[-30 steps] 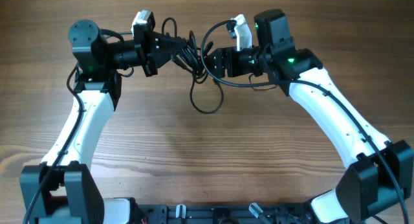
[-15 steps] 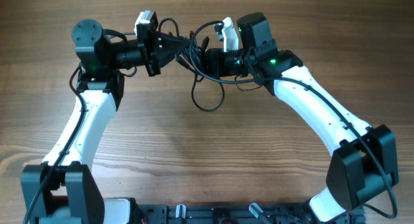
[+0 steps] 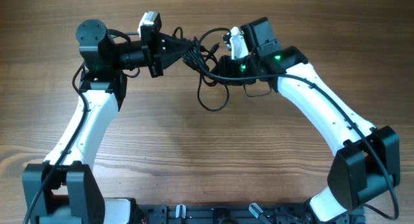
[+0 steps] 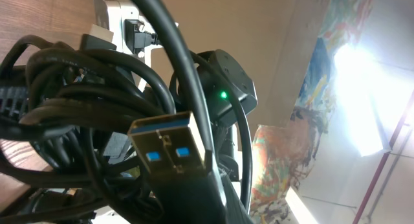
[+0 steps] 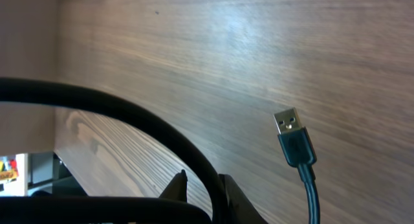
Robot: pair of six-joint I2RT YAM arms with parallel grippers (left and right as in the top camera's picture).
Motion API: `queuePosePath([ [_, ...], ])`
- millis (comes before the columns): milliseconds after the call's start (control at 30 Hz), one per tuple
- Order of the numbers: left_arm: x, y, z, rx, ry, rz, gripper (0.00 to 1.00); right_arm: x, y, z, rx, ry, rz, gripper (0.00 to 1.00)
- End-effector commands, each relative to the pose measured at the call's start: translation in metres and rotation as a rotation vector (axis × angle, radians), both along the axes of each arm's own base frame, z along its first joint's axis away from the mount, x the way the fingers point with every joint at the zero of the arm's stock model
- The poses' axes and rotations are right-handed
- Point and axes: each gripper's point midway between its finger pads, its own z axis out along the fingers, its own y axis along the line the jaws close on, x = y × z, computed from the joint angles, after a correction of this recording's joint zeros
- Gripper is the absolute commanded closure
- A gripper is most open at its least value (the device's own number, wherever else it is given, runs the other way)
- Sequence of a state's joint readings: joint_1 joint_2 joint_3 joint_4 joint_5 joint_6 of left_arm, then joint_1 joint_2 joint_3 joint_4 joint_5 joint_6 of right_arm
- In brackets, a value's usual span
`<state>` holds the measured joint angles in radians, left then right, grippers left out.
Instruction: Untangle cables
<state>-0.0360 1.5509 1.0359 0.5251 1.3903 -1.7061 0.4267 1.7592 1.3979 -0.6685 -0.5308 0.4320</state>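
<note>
A knot of thin black cables [image 3: 194, 56] hangs in the air between the two hands. A loose loop [image 3: 212, 102] droops below them toward the tabletop [image 3: 194, 166]. The left hand [image 3: 183, 49] is pressed together on the bundle, apparently anchoring it, with a blue USB plug [image 4: 169, 146] sticking out just beyond its grip. The right hand [image 3: 217, 63] sits at the bundle's other side. One strand [image 5: 129, 114] runs between its fingertips [image 5: 181, 182], likely so it can be drawn free, but whether they pinch it cannot be told.

My left arm [image 3: 90, 120] and right arm [image 3: 323, 114] reach to the upper middle of the frame, facing each other. My left gripper [image 3: 183, 49] clamps the cables [image 3: 210, 98]; my right gripper [image 3: 218, 63] pinches one too.
</note>
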Motion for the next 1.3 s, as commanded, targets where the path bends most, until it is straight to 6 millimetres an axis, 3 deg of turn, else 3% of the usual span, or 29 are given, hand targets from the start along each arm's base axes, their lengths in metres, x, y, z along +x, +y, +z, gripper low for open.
queuePosePath([
  [0, -0.007, 0.003, 0.023, 0.002, -0.108, -0.013, 0.96, 0.005, -0.048, -0.033, -0.181, 0.031, -0.069, 0.83],
  [167, -0.007, 0.003, 0.023, 0.002, -0.109, -0.013, 0.96, -0.010, -0.090, -0.045, -0.256, 0.148, -0.098, 0.83],
  [367, -0.007, 0.003, 0.023, 0.002, -0.108, -0.013, 0.96, -0.027, -0.100, -0.037, -0.258, 0.153, 0.017, 0.77],
  [400, -0.007, 0.003, 0.023, 0.002, -0.109, -0.013, 0.96, -0.027, -0.107, -0.036, -0.293, 0.155, 0.001, 0.76],
  [533, -0.007, 0.003, 0.023, 0.002, -0.113, -0.013, 0.96, -0.015, -0.153, -0.019, -0.450, 0.160, -0.158, 0.49],
  [667, -0.007, 0.004, 0.023, 0.002, -0.113, -0.011, 0.96, -0.003, -0.178, -0.002, -0.487, 0.141, -0.237, 0.41],
  [800, -0.002, 0.013, 0.023, 0.008, -0.138, 0.016, 0.96, -0.006, -0.227, 0.000, -0.666, 0.165, -0.369, 0.39],
  [867, 0.002, 0.021, 0.023, 0.009, -0.139, 0.038, 0.96, -0.007, -0.236, 0.000, -0.664, 0.184, -0.398, 0.40],
  [967, 0.007, 0.032, 0.023, 0.015, -0.158, 0.070, 0.96, -0.006, -0.233, 0.000, -0.597, 0.206, -0.416, 0.39],
  [1167, 0.008, 0.035, 0.023, 0.028, -0.225, 0.078, 0.96, -0.006, -0.180, 0.010, -0.329, 0.174, -0.198, 0.40],
  [1267, 0.004, 0.025, 0.021, 0.045, -0.322, 0.051, 0.96, -0.012, -0.158, 0.013, -0.266, 0.170, -0.124, 0.43],
])
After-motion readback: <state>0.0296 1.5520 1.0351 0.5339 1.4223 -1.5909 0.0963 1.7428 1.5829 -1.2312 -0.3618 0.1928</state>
